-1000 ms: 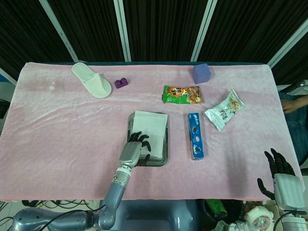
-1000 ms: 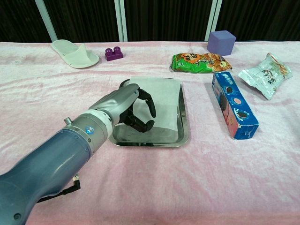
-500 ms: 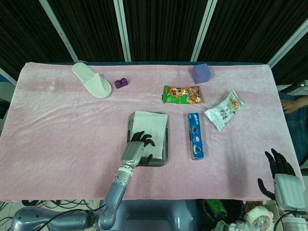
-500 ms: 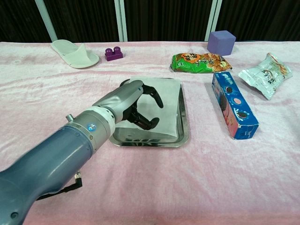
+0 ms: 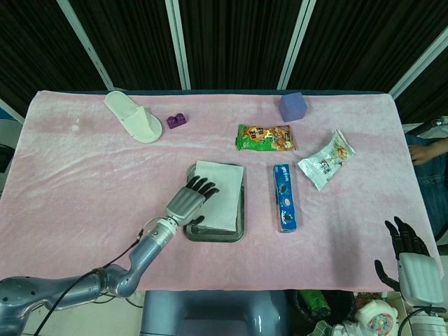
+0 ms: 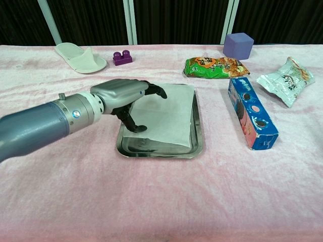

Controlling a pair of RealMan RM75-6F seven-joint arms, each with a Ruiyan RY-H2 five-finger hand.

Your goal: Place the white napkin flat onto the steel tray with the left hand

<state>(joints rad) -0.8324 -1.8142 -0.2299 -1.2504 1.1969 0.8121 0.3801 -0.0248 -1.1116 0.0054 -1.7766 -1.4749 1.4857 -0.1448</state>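
I see my left hand (image 6: pixel 123 93) hovering over the left edge of the rectangular steel tray (image 6: pixel 198 146), palm down, fingers spread apart and holding nothing; in the head view the same hand (image 5: pixel 187 201) sits over the tray's left rim (image 5: pixel 188 234) with its dark fingertips (image 5: pixel 205 185) reaching over the paper. The white paper napkin (image 6: pixel 169 113) lies flat in the tray, covering most of its floor, with its near right corner reaching close to the tray's near edge and a strip of bare steel showing along the near left. The thumb (image 6: pixel 132 122) points down toward the napkin's left side; I cannot tell whether it touches the paper. My right hand (image 5: pixel 406 253) shows only in the head view, low at the right, off the table, fingers extended and apart, empty. On the pink cloth-covered table (image 6: pixel 161 201) a blue cookie box (image 6: pixel 251 112) lies just right of the tray, a green snack bag (image 6: pixel 216 67) lies beyond it, and a white snack packet (image 6: pixel 286 80) sits further right. A purple foam cube (image 6: pixel 238 46), a small purple toy brick (image 6: pixel 121 57) and a white slipper (image 6: pixel 79 57) lie along the far side.
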